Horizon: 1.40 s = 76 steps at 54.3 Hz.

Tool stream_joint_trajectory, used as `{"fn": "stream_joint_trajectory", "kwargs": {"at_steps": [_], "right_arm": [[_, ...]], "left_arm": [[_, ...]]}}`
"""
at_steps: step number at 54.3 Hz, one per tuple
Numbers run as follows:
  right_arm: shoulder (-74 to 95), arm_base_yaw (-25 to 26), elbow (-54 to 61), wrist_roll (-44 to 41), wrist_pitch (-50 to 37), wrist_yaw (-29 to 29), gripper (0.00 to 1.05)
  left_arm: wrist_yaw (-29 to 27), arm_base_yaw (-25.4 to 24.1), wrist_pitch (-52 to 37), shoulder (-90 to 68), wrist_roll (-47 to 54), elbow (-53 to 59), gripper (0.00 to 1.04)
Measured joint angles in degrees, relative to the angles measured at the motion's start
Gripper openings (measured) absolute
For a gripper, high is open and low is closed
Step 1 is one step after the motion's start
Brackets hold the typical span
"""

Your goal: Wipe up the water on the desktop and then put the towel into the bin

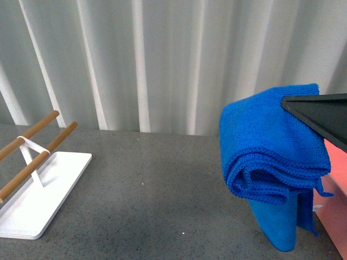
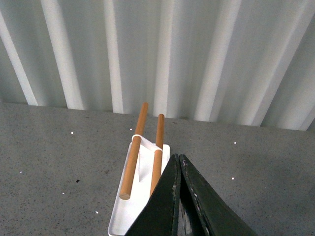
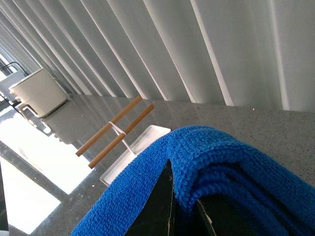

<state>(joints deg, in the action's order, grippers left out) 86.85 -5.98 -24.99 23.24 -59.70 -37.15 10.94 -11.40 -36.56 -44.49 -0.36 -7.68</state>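
The bright blue towel (image 1: 271,157) hangs in folds above the right side of the dark speckled desktop (image 1: 162,189), one end drooping toward the surface. My right gripper (image 1: 284,101) reaches in from the right and is shut on the towel's upper fold. In the right wrist view the towel (image 3: 226,157) drapes over the black fingers of that gripper (image 3: 181,191). Just right of the hanging cloth, the salmon-pink bin (image 1: 335,184) shows at the frame's edge, partly hidden. My left gripper (image 2: 178,158) is shut on nothing, above the desktop (image 2: 59,147). No water is in view.
A flat white tray (image 1: 38,200) with two wooden rods (image 1: 32,157) stands at the desktop's left; it is ahead of my left gripper, beyond the fingertips. A white pleated curtain (image 1: 162,54) closes the back. A cream container (image 3: 37,91) sits far off.
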Motion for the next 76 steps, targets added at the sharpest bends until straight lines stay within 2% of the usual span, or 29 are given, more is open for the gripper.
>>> {"fn": "stream_joint_trajectory", "kwargs": {"at_steps": [15,19,24,29,52,71,76], "right_arm": [[-0.4,0.0,0.0,-0.9,1.4,0.1,0.03],[-0.4,0.0,0.0,-1.1,1.4,0.7,0.03],[-0.4,-0.1,0.2,-1.9,1.9,1.4,0.03],[-0.4,-0.2,0.5,-2.2,2.2,1.5,0.03],[-1.5,-1.7,0.5,-3.0,4.9,2.6,0.03],[-0.7,-2.4,0.2,-3.3,5.0,3.8,0.03],[-0.1,-2.4,-0.3,-3.3,5.3,3.9,0.03]], "left_arm": [[-4.9,5.1,6.4,10.4,0.0,4.1,0.04],[-9.9,8.9,8.6,13.2,0.0,4.8,0.04],[-10.7,10.9,9.9,15.4,0.1,5.7,0.04],[-10.9,11.3,9.2,16.9,0.1,6.3,0.04],[-10.9,11.3,20.5,28.7,0.1,6.3,0.04],[-10.9,11.3,26.3,34.4,0.1,6.3,0.04],[-10.9,11.3,35.3,41.5,0.1,6.3,0.04]]}}
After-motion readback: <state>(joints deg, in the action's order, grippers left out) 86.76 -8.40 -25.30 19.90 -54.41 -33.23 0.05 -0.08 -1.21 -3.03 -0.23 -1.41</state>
